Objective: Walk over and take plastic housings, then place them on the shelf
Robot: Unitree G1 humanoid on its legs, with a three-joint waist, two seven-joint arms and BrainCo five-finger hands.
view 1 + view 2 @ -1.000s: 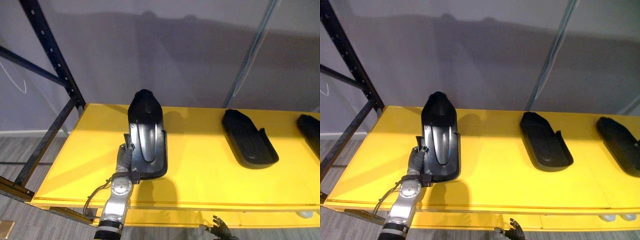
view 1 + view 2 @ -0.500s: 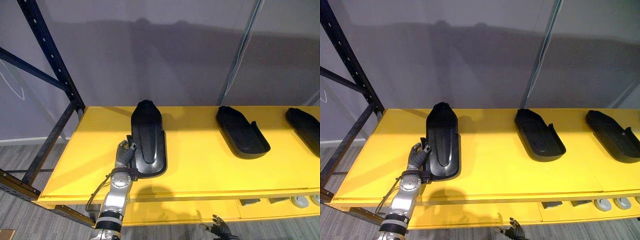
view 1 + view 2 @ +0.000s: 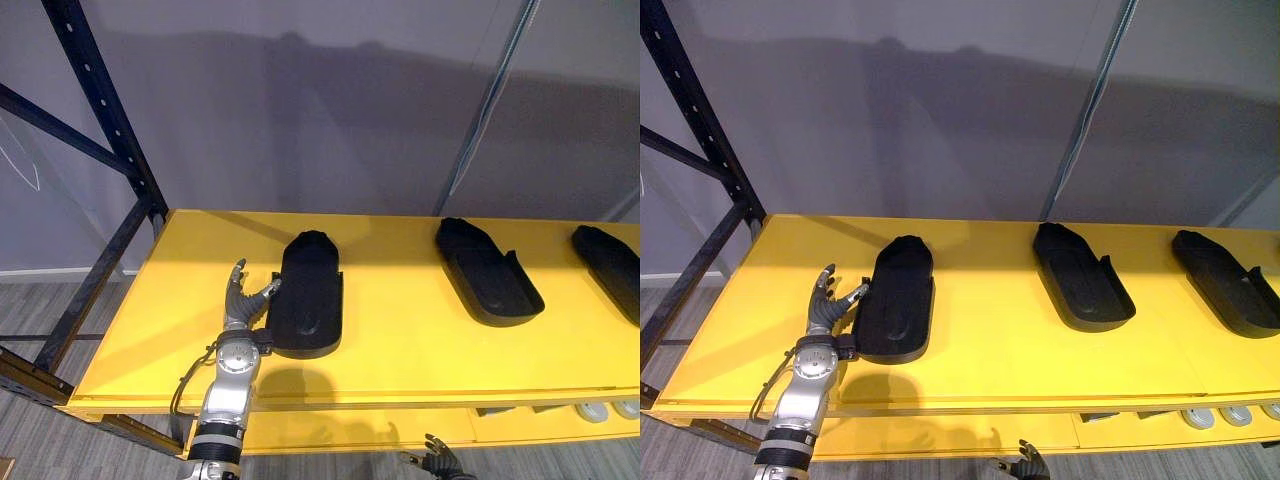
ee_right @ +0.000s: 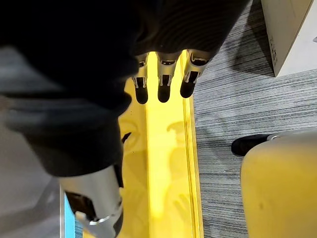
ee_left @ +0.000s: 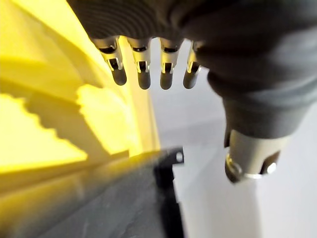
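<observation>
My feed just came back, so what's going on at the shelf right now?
The robot is at the yellow shelf. Its left hand is open, fingers straight, close beside a black plastic housing that lies flat on the shelf, and it grips nothing. Further right lie two more housings. The right hand hangs low in front of the shelf edge, open and empty.

The place looks like a storeroom or factory stock area. A yellow shelf [image 3: 400, 340] sits in dark steel racking with a hole-punched upright [image 3: 97, 100] and a slanted brace [image 3: 95, 285], against a plain grey wall [image 3: 320, 110]. Black plastic housings [image 3: 487, 272] lie spaced in a row on it. Small round parts [image 3: 1220, 415] sit on a lower level, above grey plank flooring [image 4: 237, 114].
</observation>
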